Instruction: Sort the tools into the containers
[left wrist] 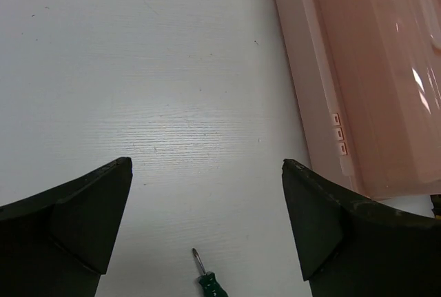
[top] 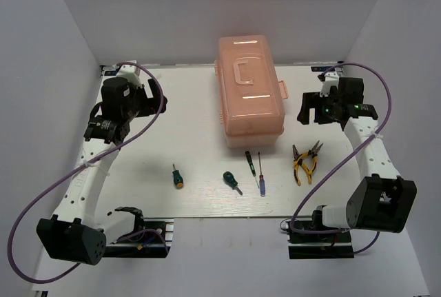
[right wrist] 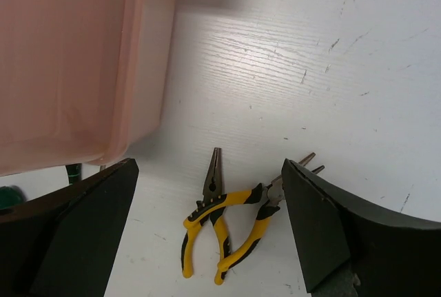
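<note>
White table (top: 200,152) was seen carrying the shut salmon toolbox (top: 250,94), with screwdrivers (top: 178,176) and yellow pliers (right wrist: 210,200) laid in a row just before it. Left tool (left wrist: 207,165) and right tool (right wrist: 208,165) were held wide open and empty. The pliers were judged heavy and stiff, best pinched across both handles near the pivot.

The top view is evenly and brightly lit from above; only faint shadows are thrown on the table (top: 200,104). Glare streaks are caught on the toolbox (left wrist: 406,83) at the right of the left wrist view. Both wrist views' lower corners are left dark.
</note>
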`<state>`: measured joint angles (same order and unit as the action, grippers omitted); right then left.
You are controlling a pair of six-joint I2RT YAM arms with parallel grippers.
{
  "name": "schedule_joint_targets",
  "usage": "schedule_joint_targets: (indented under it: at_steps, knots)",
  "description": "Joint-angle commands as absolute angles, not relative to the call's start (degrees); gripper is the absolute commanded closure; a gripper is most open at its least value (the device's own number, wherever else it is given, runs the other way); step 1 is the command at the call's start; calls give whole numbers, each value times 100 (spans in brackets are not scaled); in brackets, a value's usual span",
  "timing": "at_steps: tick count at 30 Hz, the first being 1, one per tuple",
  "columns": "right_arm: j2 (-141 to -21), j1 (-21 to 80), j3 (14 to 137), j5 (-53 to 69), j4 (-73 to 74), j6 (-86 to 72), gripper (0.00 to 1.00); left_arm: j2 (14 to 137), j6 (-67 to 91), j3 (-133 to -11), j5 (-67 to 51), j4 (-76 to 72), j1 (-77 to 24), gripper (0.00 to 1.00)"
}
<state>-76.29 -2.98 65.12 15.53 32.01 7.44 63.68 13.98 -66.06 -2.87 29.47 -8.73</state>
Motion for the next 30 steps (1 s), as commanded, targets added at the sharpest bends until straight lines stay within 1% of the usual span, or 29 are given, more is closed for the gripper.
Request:
schedule_joint_targets:
  at_steps: [1,5,11,12,13,14,15,16,17,18,19,20,21,22,23,24,26,27,28,29,30]
  knots:
    - [-7638,-316,6627,1573,3226,624,9,6337,1336,-6583,-422,2874,-861,0]
    - [-7646,-334,6636,1679,3331,843,9,6337,1336,-6530,-422,2821,-861,0]
    - [-7550,-378,6583,2241,3331,1195,9,6337,1336,-6478,-475,2821,-861,0]
    - [-7585,-378,6600,2311,3348,1509,9,6337,1336,-6478,-475,2821,-861,0]
    - [-7602,-378,6618,2607,3592,1712,28,6337,1336,-6478,-536,2769,-861,3]
    - [-7690,-378,6662,2706,3603,1870,99,6337,1336,-6425,-667,2664,-861,15]
    - [-7751,-352,6880,2498,3621,1628,100,6337,1336,-6425,-738,2593,-861,40]
    - [-7822,-360,7056,2540,3769,1556,100,6433,1388,-6425,-790,2593,-861,97]
    - [-8144,-369,7536,2862,3892,1547,100,6512,1458,-6425,-913,2593,-861,100]
    - [-8261,-369,8211,3031,4041,1669,100,6687,1459,-6425,-1062,2593,-861,100]
    - [-8453,-282,8505,3206,4382,1705,100,6775,1459,-6425,-1177,2541,-861,100]
    - [-8525,-246,8778,3713,4368,1696,95,6855,1572,-6373,-1378,2479,-940,100]
    - [-8708,-203,9389,3805,4055,1418,50,6942,1573,-6372,-1519,2313,-940,100]
    - [-8788,-11,9543,3849,3921,1293,30,7143,1678,-6372,-1721,2216,-940,95]
    - [-8867,217,9919,3928,3842,1135,13,7259,1740,-6320,-2036,2128,-940,64]
    - [-9251,394,10297,3972,3623,977,9,7373,1914,-6319,-2170,2049,-993,41]
    - [-9535,649,10798,3876,3481,469,9,7716,2047,-6433,-2626,1873,-993,16]
    - [-9971,772,11054,3911,3176,83,9,7813,2152,-6434,-2750,1733,-993,12]
    - [-10115,817,11283,3920,3060,-164,9,7883,2153,-6434,-2986,1653,-993,9]
    - [-10395,965,11363,3937,2963,-619,9,7953,2249,-6434,-3084,1557,-993,7]
    - [-10598,1028,11364,4103,2422,-1111,9,8024,2337,-6434,-3155,1382,-993,7]
